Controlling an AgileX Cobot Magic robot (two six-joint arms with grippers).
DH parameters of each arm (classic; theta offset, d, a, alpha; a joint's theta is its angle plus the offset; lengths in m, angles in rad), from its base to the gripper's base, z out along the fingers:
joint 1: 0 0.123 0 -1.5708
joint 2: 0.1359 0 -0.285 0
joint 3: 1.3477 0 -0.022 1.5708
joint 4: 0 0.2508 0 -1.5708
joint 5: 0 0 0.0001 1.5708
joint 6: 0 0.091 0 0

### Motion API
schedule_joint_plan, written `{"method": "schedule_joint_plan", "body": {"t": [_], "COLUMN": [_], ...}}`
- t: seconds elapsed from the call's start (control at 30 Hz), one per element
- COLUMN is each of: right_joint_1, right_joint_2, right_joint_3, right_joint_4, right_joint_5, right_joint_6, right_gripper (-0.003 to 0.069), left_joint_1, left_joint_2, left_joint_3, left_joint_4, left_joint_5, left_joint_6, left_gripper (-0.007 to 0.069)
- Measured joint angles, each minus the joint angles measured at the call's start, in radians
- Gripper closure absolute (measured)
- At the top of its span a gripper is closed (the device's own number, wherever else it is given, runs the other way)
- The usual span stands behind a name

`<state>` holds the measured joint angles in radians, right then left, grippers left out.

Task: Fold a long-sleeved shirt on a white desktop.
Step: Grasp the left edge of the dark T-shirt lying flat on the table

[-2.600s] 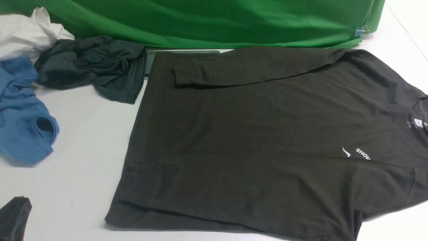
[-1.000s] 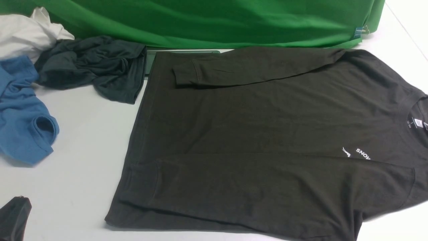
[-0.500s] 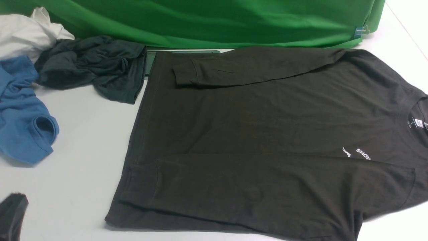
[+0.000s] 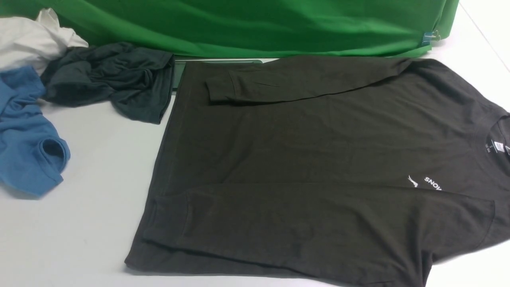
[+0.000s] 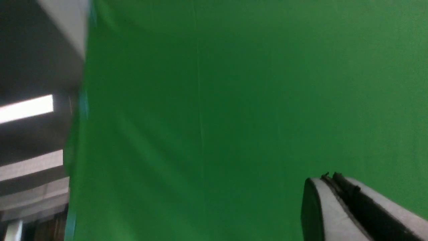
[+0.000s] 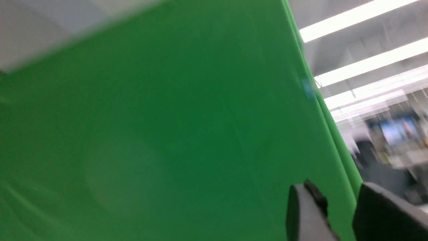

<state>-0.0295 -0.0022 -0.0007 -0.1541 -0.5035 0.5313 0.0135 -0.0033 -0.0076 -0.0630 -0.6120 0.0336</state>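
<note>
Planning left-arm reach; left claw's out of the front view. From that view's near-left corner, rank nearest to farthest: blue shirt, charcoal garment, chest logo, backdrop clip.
1. blue shirt, near left.
2. charcoal garment, back left.
3. logo on the long-sleeved shirt, right, mid-depth.
4. clip on the green backdrop, far right.
Measured from the corner; the left claw shows only in its wrist view.

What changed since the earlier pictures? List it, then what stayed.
The dark shape at the front view's lower left corner slid down and out of the picture. Nothing was taken hold of or let go. The long-sleeved shirt, the blue shirt and the charcoal garment lie unmoved.
</note>
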Motion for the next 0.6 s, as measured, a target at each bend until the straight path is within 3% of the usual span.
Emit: {"method": "schedule_joint_plan", "body": {"t": [0.13, 0.3, 0.37, 0.4, 0.43, 0.6], "right_joint_1": [0.000, 0.000, 0.000, 0.000, 0.000, 0.001], "right_joint_2": [0.048, 0.212, 0.354, 0.364, 0.446, 0.680], "right_joint_3": [-0.141, -0.407, -0.621, -0.637, -0.765, -1.031], "right_joint_4": [0.001, 0.001, 0.001, 0.001, 0.001, 0.002], "right_joint_5": [0.008, 0.036, 0.165, 0.181, 0.327, 0.758], "right_joint_6": [0.000, 0.007, 0.027, 0.027, 0.023, -0.089], "right_gripper": [0.0417, 0.0417, 0.0417, 0.0417, 0.0417, 0.0417], "left_joint_1": [0.000, 0.000, 0.000, 0.000, 0.000, -0.002], "left_joint_2": [0.020, 0.174, 0.310, 0.321, 0.409, 0.645], "left_joint_3": [-0.169, -0.477, -0.705, -0.721, -0.847, -1.103], "left_joint_4": [-0.005, -0.006, -0.006, -0.006, -0.006, 0.008], "left_joint_5": [0.055, 0.274, 0.502, 0.502, 0.669, 1.132], "left_joint_6": [-0.116, -0.190, -0.199, -0.199, -0.200, -0.136], "left_gripper": [0.0606, 0.0606, 0.0606, 0.0606, 0.0606, 0.0606]}}
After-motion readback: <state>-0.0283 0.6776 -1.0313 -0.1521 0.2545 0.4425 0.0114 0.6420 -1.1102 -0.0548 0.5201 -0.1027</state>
